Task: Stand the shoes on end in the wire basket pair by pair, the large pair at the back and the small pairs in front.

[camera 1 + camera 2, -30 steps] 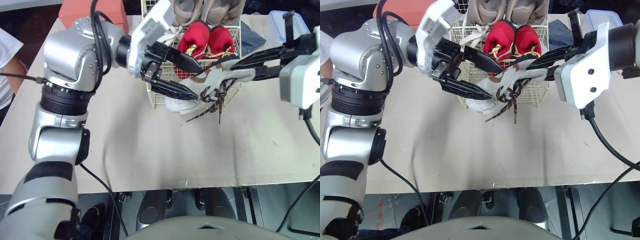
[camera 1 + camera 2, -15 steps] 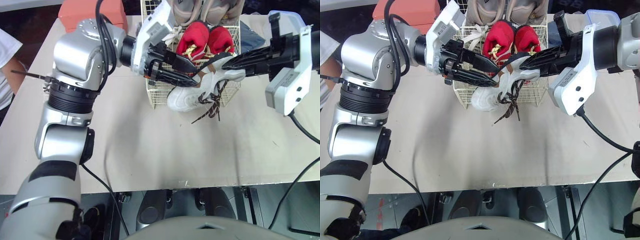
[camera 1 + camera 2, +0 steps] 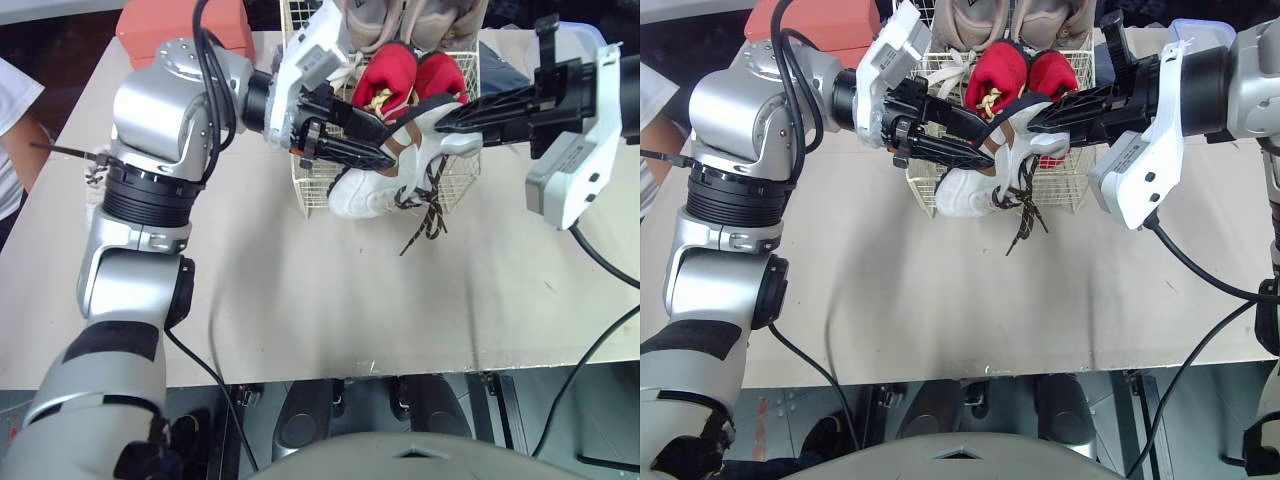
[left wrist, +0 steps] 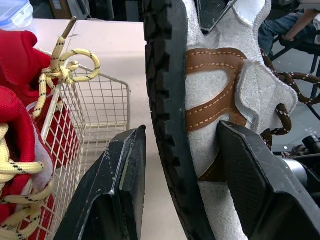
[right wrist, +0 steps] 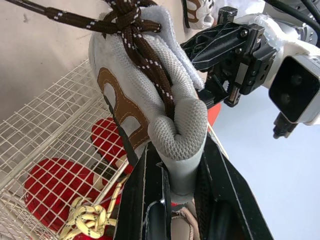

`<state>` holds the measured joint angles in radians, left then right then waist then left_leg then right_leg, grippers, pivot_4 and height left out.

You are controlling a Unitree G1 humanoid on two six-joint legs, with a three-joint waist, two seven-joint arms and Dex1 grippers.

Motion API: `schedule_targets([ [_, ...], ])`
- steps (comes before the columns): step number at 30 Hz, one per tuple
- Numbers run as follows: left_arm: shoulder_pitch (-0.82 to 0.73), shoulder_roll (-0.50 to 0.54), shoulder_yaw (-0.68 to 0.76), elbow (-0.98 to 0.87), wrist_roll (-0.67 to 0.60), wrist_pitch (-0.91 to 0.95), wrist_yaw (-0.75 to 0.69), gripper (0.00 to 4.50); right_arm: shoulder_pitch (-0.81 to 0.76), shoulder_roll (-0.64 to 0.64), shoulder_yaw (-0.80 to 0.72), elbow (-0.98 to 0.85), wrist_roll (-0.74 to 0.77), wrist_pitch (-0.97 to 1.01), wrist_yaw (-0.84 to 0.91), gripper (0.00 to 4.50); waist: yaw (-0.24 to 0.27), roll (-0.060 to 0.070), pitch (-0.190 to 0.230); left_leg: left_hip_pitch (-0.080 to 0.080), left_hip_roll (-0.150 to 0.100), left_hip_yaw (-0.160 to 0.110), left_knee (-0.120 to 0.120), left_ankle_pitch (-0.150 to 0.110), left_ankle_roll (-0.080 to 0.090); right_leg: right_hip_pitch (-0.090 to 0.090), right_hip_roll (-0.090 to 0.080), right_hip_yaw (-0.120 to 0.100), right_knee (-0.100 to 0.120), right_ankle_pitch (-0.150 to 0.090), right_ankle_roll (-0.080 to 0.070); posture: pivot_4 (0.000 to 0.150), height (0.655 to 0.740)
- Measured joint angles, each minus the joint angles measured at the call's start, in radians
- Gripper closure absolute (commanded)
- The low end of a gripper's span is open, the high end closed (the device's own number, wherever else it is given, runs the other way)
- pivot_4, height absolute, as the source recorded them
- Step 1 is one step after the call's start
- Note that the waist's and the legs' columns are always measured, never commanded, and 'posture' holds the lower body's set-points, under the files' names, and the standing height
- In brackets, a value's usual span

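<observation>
A white suede shoe [image 3: 385, 190] with brown trim and dangling brown laces hangs tilted over the front wall of the wire basket [image 3: 310, 185]. My right gripper [image 3: 445, 115] is shut on its heel collar [image 5: 177, 135]. My left gripper [image 3: 395, 144] reaches in from the left. Its fingers [image 4: 125, 170] stand open around the shoe. A red pair [image 3: 390, 75] stands on end in the basket's front half. A large beige pair [image 3: 410, 20] stands behind it.
An orange-red box [image 3: 180, 25] lies at the table's back left. A clear plastic container [image 3: 600, 40] and dark blue cloth [image 3: 500, 65] sit to the basket's right. A person's white sleeve [image 3: 15, 100] shows at the left edge. Bare tabletop [image 3: 320, 300] stretches in front.
The white shoe has turned more upright at the basket's front wall. My left fingers have come in around it. The right arm has swung inward and up.
</observation>
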<state>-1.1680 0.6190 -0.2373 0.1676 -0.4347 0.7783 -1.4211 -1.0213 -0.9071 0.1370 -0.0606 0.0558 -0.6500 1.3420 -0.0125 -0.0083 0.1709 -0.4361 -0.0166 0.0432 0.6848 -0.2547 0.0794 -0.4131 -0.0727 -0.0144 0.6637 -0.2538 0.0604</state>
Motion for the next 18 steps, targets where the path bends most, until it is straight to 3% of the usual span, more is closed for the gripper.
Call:
schedule_targets([
  [3,0.002,0.001,0.003,-0.002,-0.006,0.018,-0.004,1.97,0.0,0.004,0.0,0.0,0.0,-0.009,-0.007,4.5,0.0,0.0,0.0,0.0,0.0,0.0,0.0,0.0,0.0,0.0,0.0,0.0,0.0,0.0,0.0,0.15,0.74],
  [6,0.004,-0.001,0.014,-0.002,-0.028,0.052,-0.013,2.74,-0.005,0.009,0.0,0.001,-0.001,-0.014,-0.018,4.5,0.0,0.0,0.0,0.0,0.0,0.0,0.0,0.0,0.0,0.0,0.0,0.0,0.0,0.0,0.0,0.15,0.74],
  [9,0.004,-0.001,0.031,-0.002,-0.038,0.064,-0.017,3.93,-0.031,0.011,0.0,0.001,-0.002,-0.009,-0.021,4.5,0.0,0.0,0.0,0.0,0.0,0.0,0.0,0.0,0.0,0.0,0.0,0.0,0.0,0.0,0.0,0.15,0.74],
  [11,0.004,-0.002,0.033,-0.002,-0.039,0.064,-0.017,4.07,-0.034,0.011,0.0,0.001,-0.002,-0.008,-0.021,4.5,0.0,0.0,0.0,0.0,0.0,0.0,0.0,0.0,0.0,0.0,0.0,0.0,0.0,0.0,0.0,0.15,0.74],
  [16,0.006,-0.008,0.05,-0.001,-0.044,0.074,-0.01,4.07,-0.029,0.009,-0.021,-0.006,0.014,0.044,-0.06,2.42,0.001,0.0,0.0,0.0,0.0,0.0,0.0,0.0,0.0,0.0,0.0,0.0,0.0,0.0,0.0,0.15,0.74],
  [18,0.008,-0.039,0.06,0.001,-0.05,0.079,0.014,4.07,0.046,-0.029,-0.075,-0.067,0.077,0.208,-0.094,1.41,0.009,0.0,0.0,0.0,0.0,-0.002,0.0,0.0,0.0,0.003,-0.002,-0.001,-0.001,0.0,0.0,0.15,0.74],
])
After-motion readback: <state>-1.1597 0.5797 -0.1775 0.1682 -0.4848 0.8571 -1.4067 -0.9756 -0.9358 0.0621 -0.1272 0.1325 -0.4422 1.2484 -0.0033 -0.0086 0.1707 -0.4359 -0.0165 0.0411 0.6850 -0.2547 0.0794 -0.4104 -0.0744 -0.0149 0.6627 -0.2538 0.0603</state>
